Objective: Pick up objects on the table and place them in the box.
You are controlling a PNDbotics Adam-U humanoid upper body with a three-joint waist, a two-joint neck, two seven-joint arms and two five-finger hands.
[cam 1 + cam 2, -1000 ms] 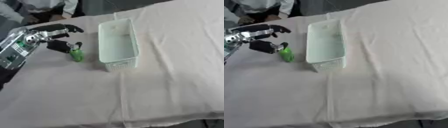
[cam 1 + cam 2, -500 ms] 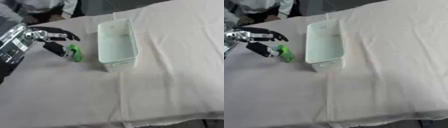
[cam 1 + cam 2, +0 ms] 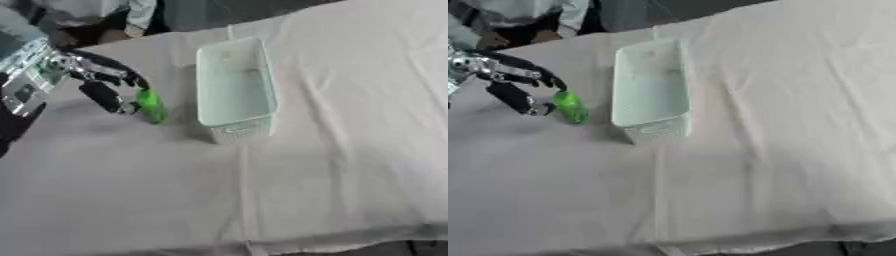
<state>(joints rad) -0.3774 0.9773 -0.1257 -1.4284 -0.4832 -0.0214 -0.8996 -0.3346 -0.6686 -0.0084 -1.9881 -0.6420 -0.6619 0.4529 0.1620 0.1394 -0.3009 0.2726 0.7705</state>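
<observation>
Looking down at the cloth-covered table (image 3: 332, 165), we saw our left hand (image 3: 98, 82) come in from the far left, its dark fingers (image 3: 121, 74) curved over the top of a small green object (image 3: 151, 105) and its thumb (image 3: 101, 96) reaching in from the near side. The fingers were spread wide about the object, and we could not tell whether any of them actually touched it, so we counted the hand as open and holding nothing. The green object stood on the cloth, tilted a little, just to the left of the pale box (image 3: 233, 89) and apart from its wall. The box lay with its long side running near to far, left of the table's middle, and we made out nothing inside it. Our right hand showed in neither view.
</observation>
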